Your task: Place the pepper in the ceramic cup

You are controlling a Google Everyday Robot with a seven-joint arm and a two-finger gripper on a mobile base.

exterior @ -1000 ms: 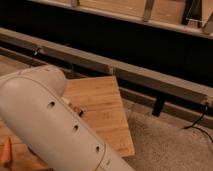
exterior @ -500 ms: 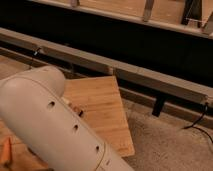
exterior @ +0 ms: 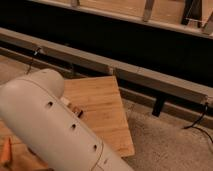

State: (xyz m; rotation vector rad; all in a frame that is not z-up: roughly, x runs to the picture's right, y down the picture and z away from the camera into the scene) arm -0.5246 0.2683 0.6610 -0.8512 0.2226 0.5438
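A sliver of the orange pepper [exterior: 5, 151] shows at the bottom left edge, lying on the wooden table [exterior: 102, 107]. The ceramic cup is hidden or out of view. My gripper is not in view. My large white arm segment [exterior: 55, 127] fills the lower left and covers much of the table.
The wooden table's right edge and near corner [exterior: 131, 150] drop off to a speckled grey floor [exterior: 170, 145]. A long grey rail [exterior: 130, 72] runs behind the table in front of a dark wall. A black cable [exterior: 197, 122] lies on the floor at the right.
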